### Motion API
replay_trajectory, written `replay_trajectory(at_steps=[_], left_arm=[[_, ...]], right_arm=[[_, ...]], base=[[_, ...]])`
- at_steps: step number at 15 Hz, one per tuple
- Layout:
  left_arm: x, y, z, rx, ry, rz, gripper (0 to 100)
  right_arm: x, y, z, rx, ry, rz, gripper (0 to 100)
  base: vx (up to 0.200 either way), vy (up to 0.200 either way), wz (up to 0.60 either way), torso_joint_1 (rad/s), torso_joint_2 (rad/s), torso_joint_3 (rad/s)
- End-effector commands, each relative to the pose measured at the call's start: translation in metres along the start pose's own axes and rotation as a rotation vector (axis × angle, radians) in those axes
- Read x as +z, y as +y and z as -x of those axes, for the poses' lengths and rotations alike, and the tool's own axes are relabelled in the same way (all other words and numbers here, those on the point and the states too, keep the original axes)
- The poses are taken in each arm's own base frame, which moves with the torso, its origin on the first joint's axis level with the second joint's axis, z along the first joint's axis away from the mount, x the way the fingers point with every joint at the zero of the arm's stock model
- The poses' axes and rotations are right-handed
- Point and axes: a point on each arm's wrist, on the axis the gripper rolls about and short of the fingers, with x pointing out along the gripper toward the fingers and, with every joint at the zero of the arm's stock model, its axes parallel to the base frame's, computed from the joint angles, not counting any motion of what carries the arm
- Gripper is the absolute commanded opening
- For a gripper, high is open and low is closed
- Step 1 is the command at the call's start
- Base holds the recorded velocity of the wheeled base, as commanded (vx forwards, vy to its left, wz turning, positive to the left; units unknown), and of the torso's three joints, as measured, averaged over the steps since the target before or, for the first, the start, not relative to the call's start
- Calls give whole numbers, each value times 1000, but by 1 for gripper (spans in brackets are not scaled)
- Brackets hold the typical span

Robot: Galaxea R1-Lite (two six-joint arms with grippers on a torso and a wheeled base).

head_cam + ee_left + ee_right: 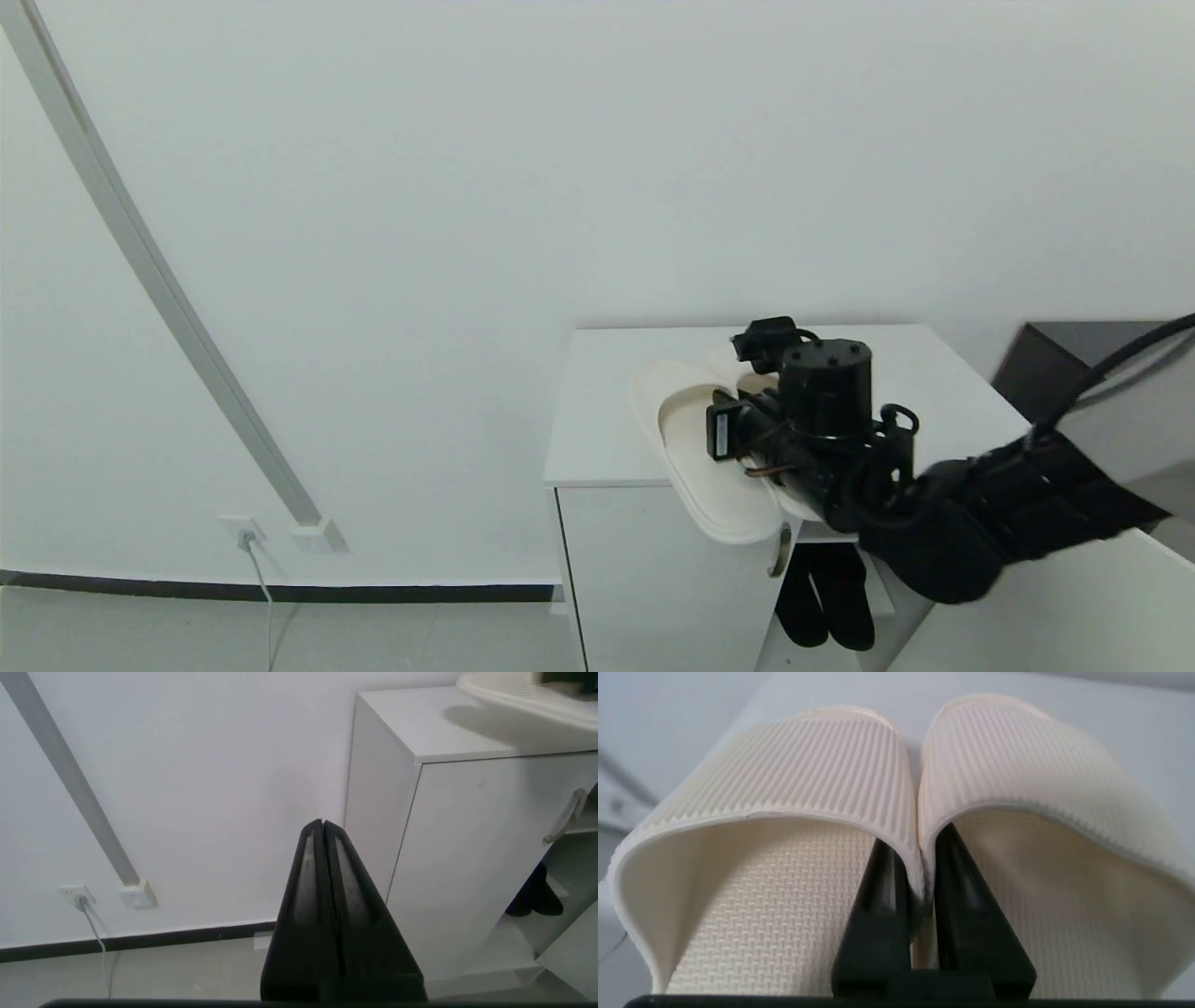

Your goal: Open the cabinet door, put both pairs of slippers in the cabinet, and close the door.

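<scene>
A plain white wall (467, 187) backs the whole corner, with a white cabinet (607, 411) standing against it. Left of the cabinet, a grey trunking strip (159, 280) slants down the wall to a small box. Beside that box sits a socket (245, 534) with a plug in it, and a pale cable (266, 597) drops from it to the light floor (140, 635). A dark skirting line (280, 591) runs along the foot of the wall up to the cabinet. On the cabinet's right, a dark piece of furniture (1064, 364) stands against the same wall.

The cabinet's left door (653, 579) is closed, with a curved handle (782, 551) at its inner edge. The right door (1055, 607) is swung open toward the room. A pair of black slippers (826, 597) lies side by side on a shelf inside the open half.

The cream slippers (709, 467) are held above the cabinet top, side by side and touching. Their heels hang out over the front edge, above the handle. They are ribbed across the straps and finely textured on the footbeds.

The right gripper (915, 849) is at these slippers, one black finger tucked under each strap. It pinches the two inner strap walls together. The left gripper (323, 831) hangs low to the cabinet's left, facing the wall. Its fingers are pressed flat together with nothing between them.
</scene>
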Motion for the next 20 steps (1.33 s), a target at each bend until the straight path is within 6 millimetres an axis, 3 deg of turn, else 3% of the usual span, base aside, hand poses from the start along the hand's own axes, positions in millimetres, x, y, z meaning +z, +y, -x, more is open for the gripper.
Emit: replay_trajectory(at_steps=[1, 2, 4, 12, 20], left_arm=[[0, 0, 0, 0, 1, -3, 0], [0, 0, 0, 0, 1, -5, 0], [0, 0, 0, 0, 1, -3, 0], [0, 0, 0, 1, 1, 0, 0], [0, 0, 0, 1, 1, 1, 0]], right_arm=[[9, -16, 100, 202, 2, 5, 0], [9, -19, 115, 234, 11, 9, 0], [5, -25, 126, 236, 45, 20, 0], [-14, -20, 131, 291, 119, 45, 0], [-7, -13, 147, 347, 85, 47, 0]], base=[[0, 0, 0, 0, 0, 0], [0, 0, 0, 0, 0, 0], [0, 0, 0, 0, 0, 0], [0, 0, 0, 0, 0, 0], [0, -200, 0, 5, 1, 4]])
